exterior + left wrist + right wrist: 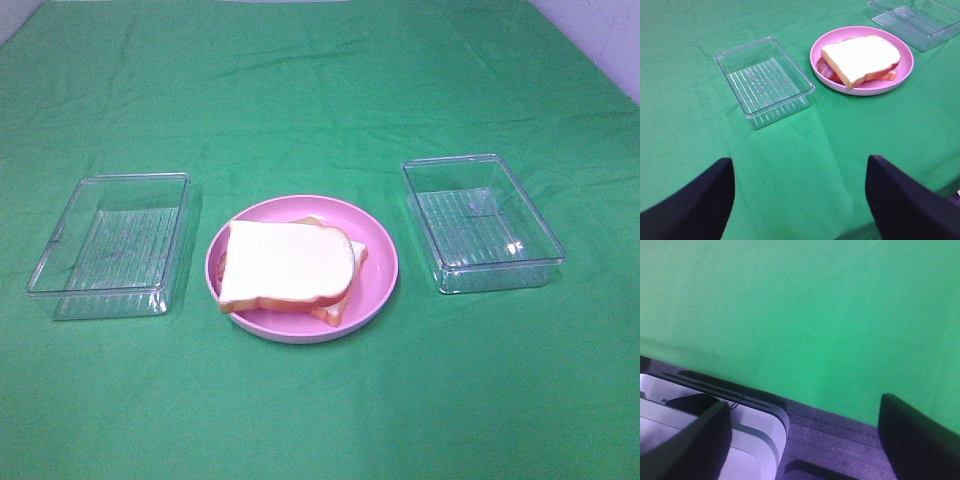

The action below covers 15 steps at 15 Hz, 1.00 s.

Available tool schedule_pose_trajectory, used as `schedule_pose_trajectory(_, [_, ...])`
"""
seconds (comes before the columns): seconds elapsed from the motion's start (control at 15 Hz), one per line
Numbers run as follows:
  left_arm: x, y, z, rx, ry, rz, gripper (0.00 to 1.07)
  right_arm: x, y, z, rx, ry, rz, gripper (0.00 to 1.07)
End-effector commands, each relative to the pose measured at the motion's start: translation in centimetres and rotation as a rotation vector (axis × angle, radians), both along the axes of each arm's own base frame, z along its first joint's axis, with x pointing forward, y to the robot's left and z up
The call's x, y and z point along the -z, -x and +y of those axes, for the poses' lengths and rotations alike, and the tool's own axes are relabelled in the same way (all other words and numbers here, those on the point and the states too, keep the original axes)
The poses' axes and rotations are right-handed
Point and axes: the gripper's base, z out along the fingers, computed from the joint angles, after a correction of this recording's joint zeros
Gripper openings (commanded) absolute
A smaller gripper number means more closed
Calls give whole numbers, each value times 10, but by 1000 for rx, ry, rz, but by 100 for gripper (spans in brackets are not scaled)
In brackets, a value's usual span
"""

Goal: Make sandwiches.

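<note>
One green cloth (320,80) covers the whole table, and everything rests on it. Two clear plastic boxes (110,245) (482,222) sit well apart, one at each side of a single round pink plate (380,270) between them. One sandwich (285,265) lies on that plate, white bread slice on top, reddish bacon showing at its edge in the left wrist view. Both grippers, left gripper (800,200) and right gripper (802,440), hang with jaws spread apart, holding nothing, away from the plate.
</note>
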Motion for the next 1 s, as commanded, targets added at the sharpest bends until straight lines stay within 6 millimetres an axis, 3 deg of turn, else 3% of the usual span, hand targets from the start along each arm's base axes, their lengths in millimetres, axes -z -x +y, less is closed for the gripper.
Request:
schedule_pose_trajectory(0.07, [0,3,1,6,15,-23,70,5,34,-14,1,15,-57,76])
schedule_pose_trajectory(0.13, [0,3,1,6,15,-23,70,5,34,-14,1,15,-57,76])
schedule_pose_trajectory(0.2, [0,3,1,6,15,-23,70,1,51,-20,-4,-12,-152,76])
schedule_pose_trajectory(0.47, [0,3,1,6,15,-23,70,-4,84,-26,-70,-136,-519,76])
schedule_pose_trajectory(1.0, [0,3,1,6,15,-22,70,-1,89,-28,-83,-146,-567,76])
